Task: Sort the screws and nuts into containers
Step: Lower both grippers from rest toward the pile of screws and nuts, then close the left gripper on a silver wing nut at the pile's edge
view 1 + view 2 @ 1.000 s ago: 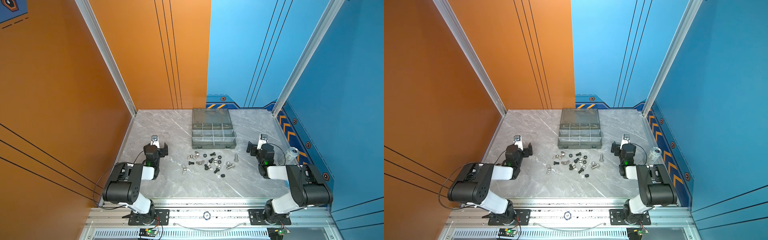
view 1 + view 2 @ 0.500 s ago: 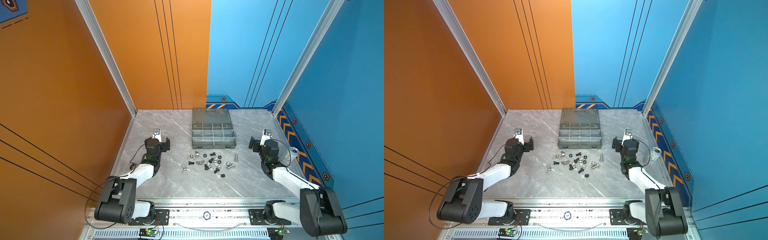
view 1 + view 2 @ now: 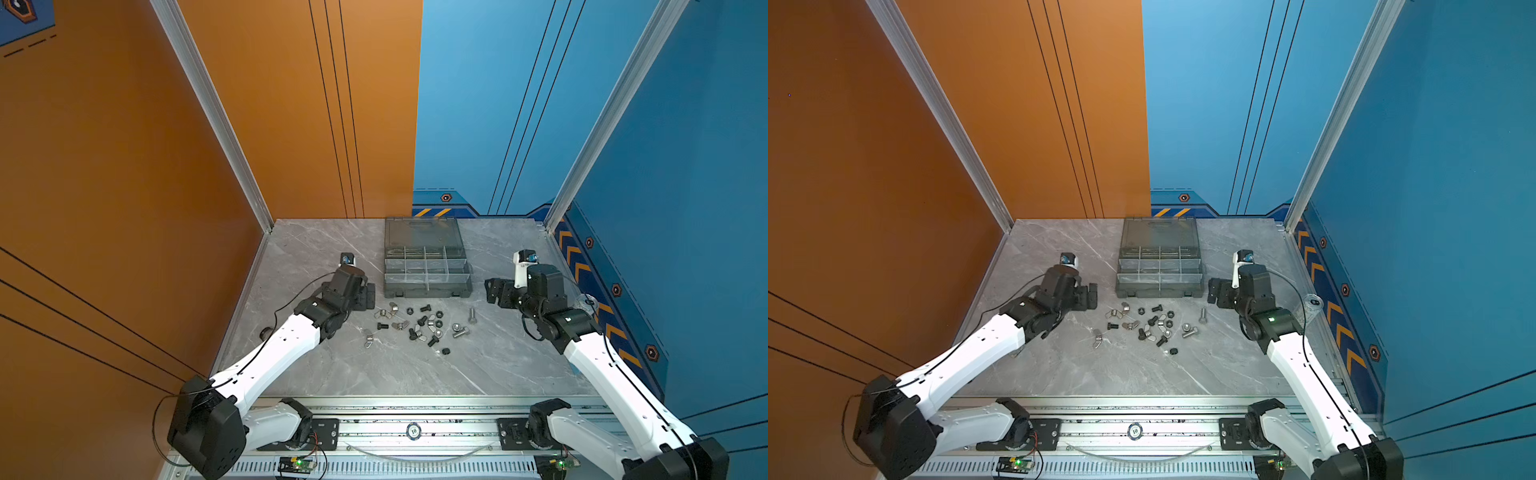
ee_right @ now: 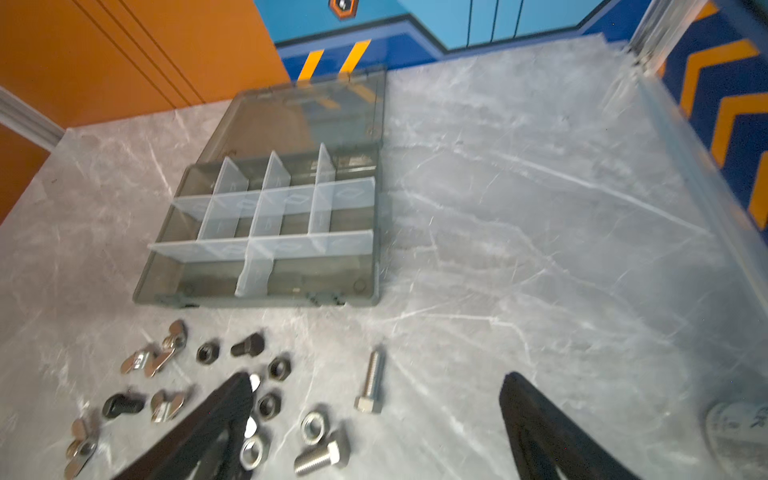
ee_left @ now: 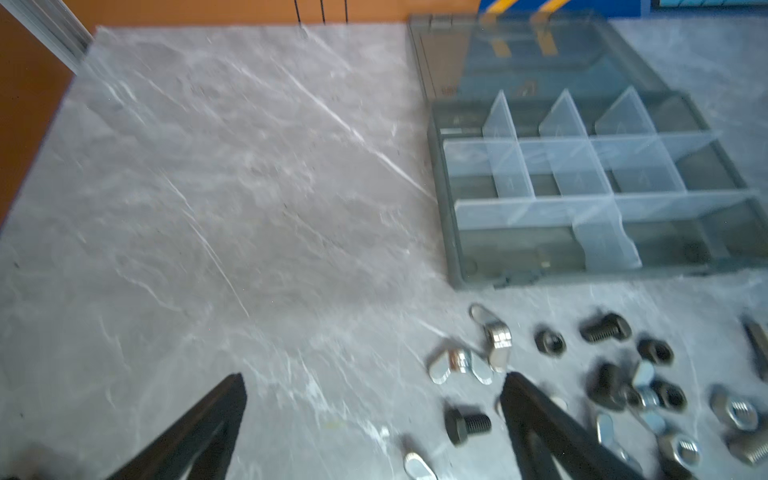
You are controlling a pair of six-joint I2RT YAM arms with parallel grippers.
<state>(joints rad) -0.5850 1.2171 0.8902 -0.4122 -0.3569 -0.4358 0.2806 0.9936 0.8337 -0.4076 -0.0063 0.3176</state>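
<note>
The left tool [image 5: 374, 380] is spread wide and holds nothing. The left wrist view shows it high over the bare worktop [image 5: 208, 208], with one finger [image 5: 540, 424] just beside a pair of silver wing nuts [image 5: 459, 365] and a short black screw [image 5: 467, 424]. It does not touch them. The right tool [image 4: 378, 379] is also released and empty. In the right wrist view one finger [image 4: 224, 415] overlaps the edge of the scatter by the black hex nuts [image 4: 278, 368], and a long silver screw [image 4: 371, 382] lies flat on the worktop in the gap between the fingers.

Both top views show what the wrist views cannot: the two tools stand either side of the organizer box [image 3: 428, 291], near its front corners and apart from it. All the screws and nuts lie loose on the worktop just in front of the box, between the tools. All the views show the box's clear dividers [image 4: 266, 216] and its lid swung open toward the back wall.

Only the top views take in the front rail, where a round chip [image 3: 413, 431] reads "10". At the worktop's right edge sits a small round clear object [image 3: 1310, 305] — the right wrist view catches faint lettering on it, too blurred to read.
</note>
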